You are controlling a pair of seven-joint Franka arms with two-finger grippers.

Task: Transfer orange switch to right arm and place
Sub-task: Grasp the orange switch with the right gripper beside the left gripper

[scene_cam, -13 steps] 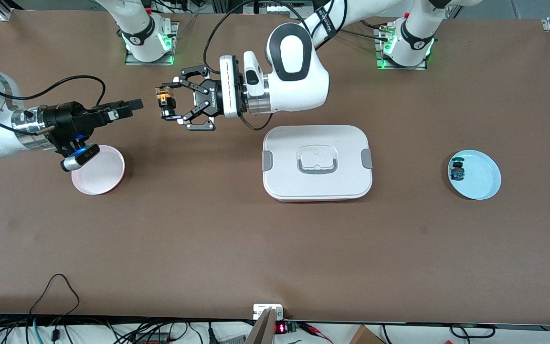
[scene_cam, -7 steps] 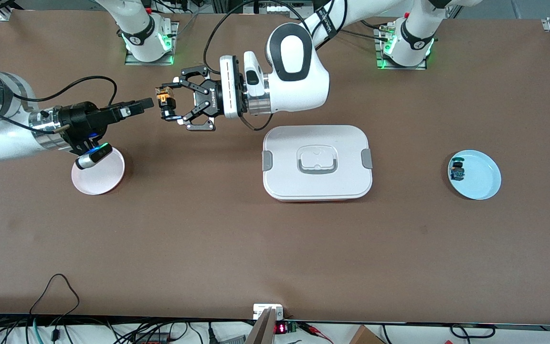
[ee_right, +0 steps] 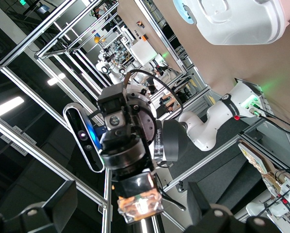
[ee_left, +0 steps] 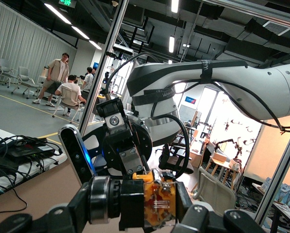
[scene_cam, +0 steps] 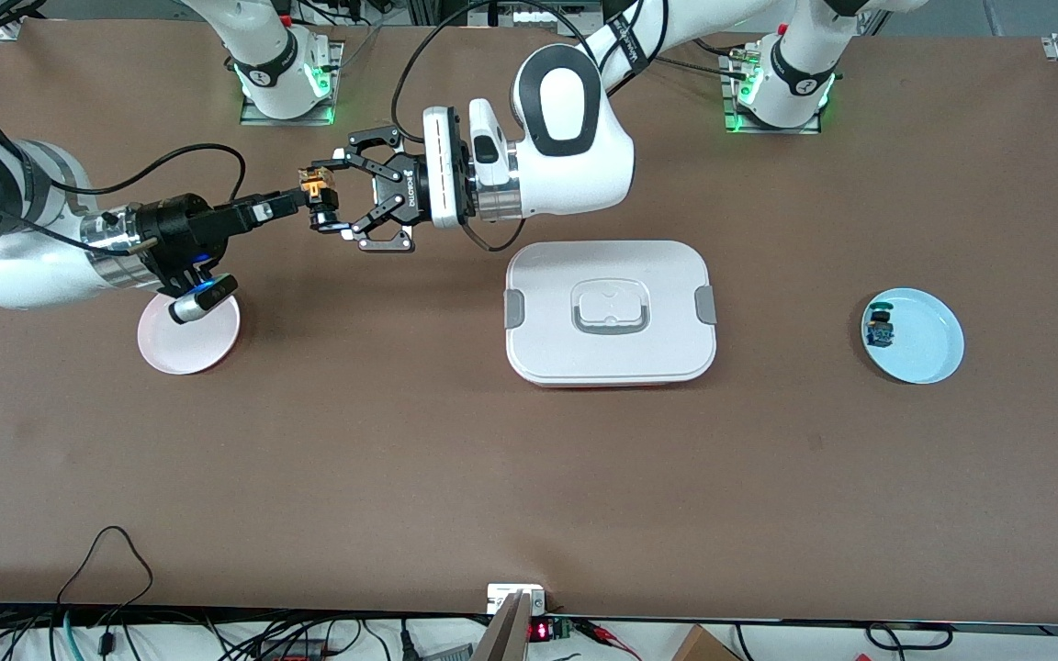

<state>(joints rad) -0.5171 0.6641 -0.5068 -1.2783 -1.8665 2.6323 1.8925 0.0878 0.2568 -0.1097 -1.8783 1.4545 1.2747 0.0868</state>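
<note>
The orange switch (scene_cam: 316,186) is up in the air over the table between the two arm bases, with my left gripper (scene_cam: 321,196) shut on it. In the left wrist view the switch (ee_left: 157,204) lies crosswise between the left gripper's (ee_left: 145,211) fingers, black body and silver ring to one side. My right gripper (scene_cam: 290,199) points straight at it, open, its fingertips just at the switch. In the right wrist view the switch (ee_right: 140,201) shows between the wide-apart fingers of the right gripper (ee_right: 135,213), and neither finger touches it.
A pink plate (scene_cam: 171,353) lies under the right arm's wrist. A white lidded box (scene_cam: 610,312) sits mid-table. A light blue plate (scene_cam: 931,344) toward the left arm's end carries a blue-green switch (scene_cam: 880,328).
The right gripper has moved toward the left gripper, closing the gap until its fingertips reach the held switch. The left arm and the switch have stayed still.
</note>
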